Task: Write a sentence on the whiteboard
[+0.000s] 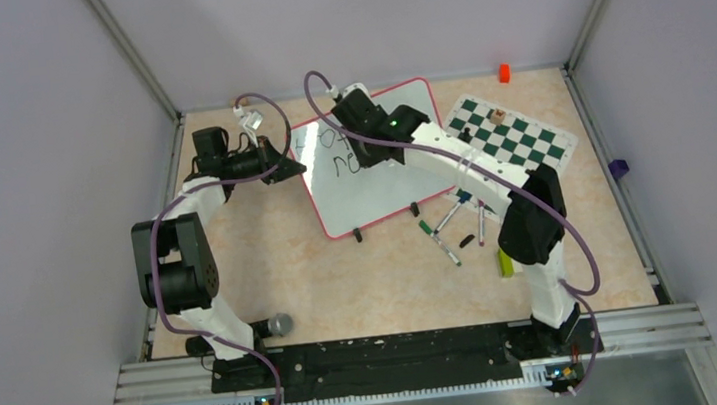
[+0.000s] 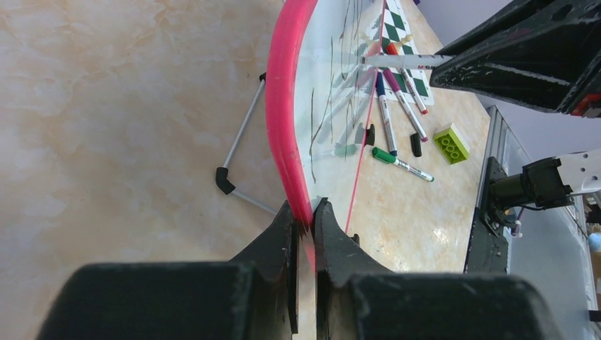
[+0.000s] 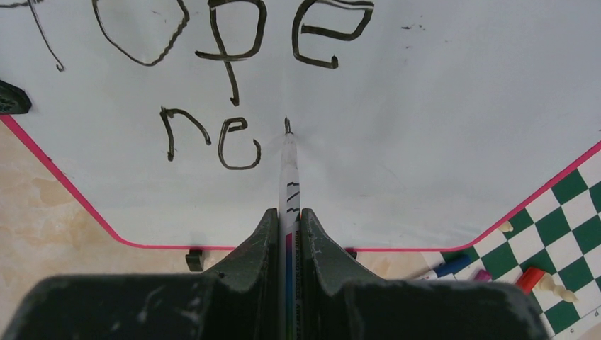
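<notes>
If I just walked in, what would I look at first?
Probably the dark lettering, only partly written on the big whiteboard up at the back, where the right gripper holds a marker tip against it just after "ne". Next comes the left gripper, jaws pinched on the board's pink rim, and the green-and-white chess mat to the board's right.

Plain lilac walls (image 1: 17, 148) on 3 sides, alu posts (image 1: 133, 53) at far corners. Beige marbled tabletop (image 1: 281, 271) under & beside left gripper (image 2: 306, 212). Soft, even light.
</notes>
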### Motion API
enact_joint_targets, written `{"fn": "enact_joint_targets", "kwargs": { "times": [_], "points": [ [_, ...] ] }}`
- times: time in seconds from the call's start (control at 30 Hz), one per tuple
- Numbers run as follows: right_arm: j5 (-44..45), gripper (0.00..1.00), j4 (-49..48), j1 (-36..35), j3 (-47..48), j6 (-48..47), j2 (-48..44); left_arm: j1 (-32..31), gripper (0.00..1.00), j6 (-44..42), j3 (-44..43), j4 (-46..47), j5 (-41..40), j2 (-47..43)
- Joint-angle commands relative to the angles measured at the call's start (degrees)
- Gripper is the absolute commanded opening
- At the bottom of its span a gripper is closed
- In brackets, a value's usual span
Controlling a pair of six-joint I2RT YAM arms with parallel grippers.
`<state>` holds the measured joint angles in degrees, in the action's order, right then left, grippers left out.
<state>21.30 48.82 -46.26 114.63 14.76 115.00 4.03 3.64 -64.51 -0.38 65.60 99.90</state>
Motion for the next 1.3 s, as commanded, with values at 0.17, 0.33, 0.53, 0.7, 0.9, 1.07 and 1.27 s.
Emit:
{"fn": "enact_joint_targets", "kwargs": {
  "times": [0.17,0.33,0.53,0.7,0.9,1.07,1.27],
  "points": [
    [0.5,0.0,-1.7,0.5,-5.3,1.2,-3.0,-1.8,0.0,-8.4,0.9,-1.8,-7.8,2.0],
    [1.1,0.0,-2.4,0.7,-6.0,1.2,-3.3,-1.8,0.0,-8.3,1.0,-1.7,-7.8,2.0],
    [0.1,0.0,-1.3,1.7,-1.0,1.2,-0.7,-1.8,0.0,-8.4,1.0,-1.7,-7.7,2.0],
    [0.6,0.0,0.2,2.1,4.3,0.8,1.6,-1.8,0.0,-8.5,1.0,-1.7,-7.8,1.9],
    [1.0,0.0,2.8,2.7,9.6,0.3,4.4,-1.8,0.0,-8.4,1.0,-1.7,-7.8,1.9],
    [-0.1,0.0,2.8,2.7,7.9,0.4,2.1,-1.8,0.0,-8.3,0.9,-1.8,-7.7,2.0],
    [-0.6,0.0,-1.6,2.7,-1.0,0.3,-6.7,-1.8,0.0,-8.3,0.9,-1.8,-7.7,2.0]
  ]
}}
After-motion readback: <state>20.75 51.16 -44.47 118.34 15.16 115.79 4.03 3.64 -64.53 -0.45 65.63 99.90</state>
